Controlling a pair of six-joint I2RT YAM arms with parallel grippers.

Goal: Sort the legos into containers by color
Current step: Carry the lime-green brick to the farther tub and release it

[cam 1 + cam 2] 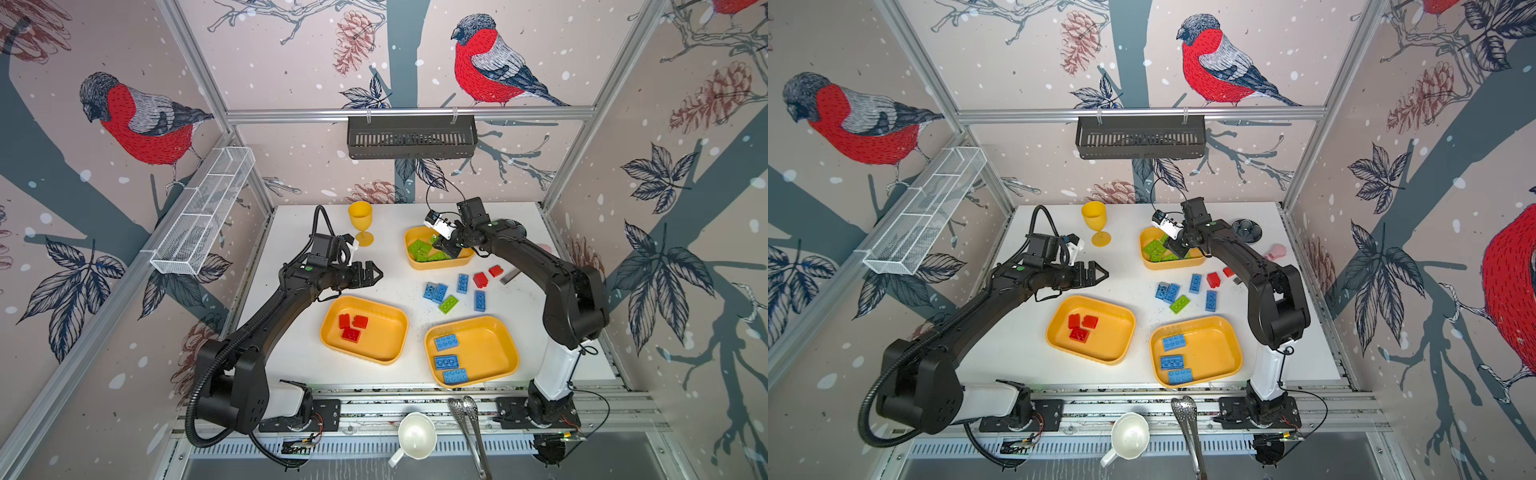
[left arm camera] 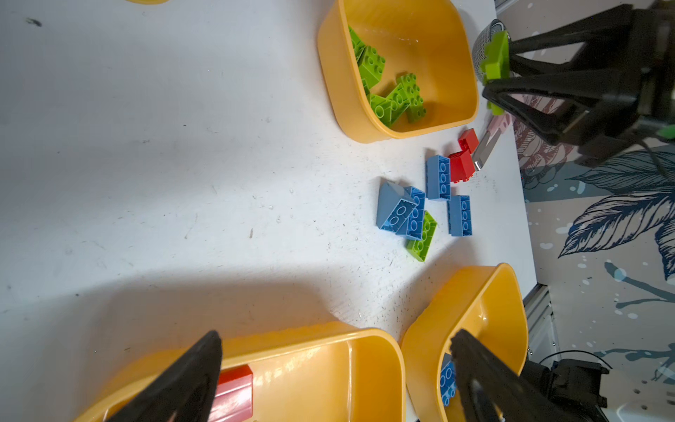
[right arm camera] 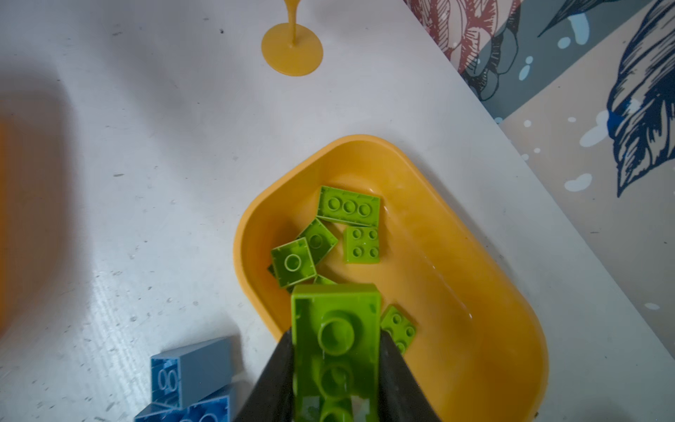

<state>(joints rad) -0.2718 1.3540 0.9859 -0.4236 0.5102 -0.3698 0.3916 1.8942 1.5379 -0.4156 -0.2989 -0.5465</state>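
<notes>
Jaws: left gripper point(image 1: 372, 274) spread wide with nothing between them. Right gripper point(image 3: 336, 338) is clamped on a green brick point(image 3: 336, 321).

- Left arm stretches out low from its base at 7 o'clock, gripper pointing toward 3. It hangs over bare table point(image 1: 299, 257), just past the 12 o'clock edge of the red tray point(image 1: 328, 332). Three red bricks point(image 1: 351, 334) lie in that tray.
- Loose legos point(image 1: 462, 283) sit at 3 o'clock of table centre, between the trays: four blue, one green, two red. Two of the blue touch, with the green one just beside them.
- Blue tray point(image 1: 513, 345) at 5 o'clock holds three blue bricks point(image 1: 446, 341).
- Right arm is folded at the elbow, reaching back toward 11 from its base at 5. Its wrist pitches down over the green tray point(image 1: 440, 267) at 1 o'clock. The held brick hangs above the tray, clear of the greens lying in it.

Handling, our read: light, rigid, smooth hard plastic, not fragile, a bit slippery. We'd pinch across the narrow width on the flat long walls, as the right gripper does now. Studs and corners give poor purchase.
</notes>
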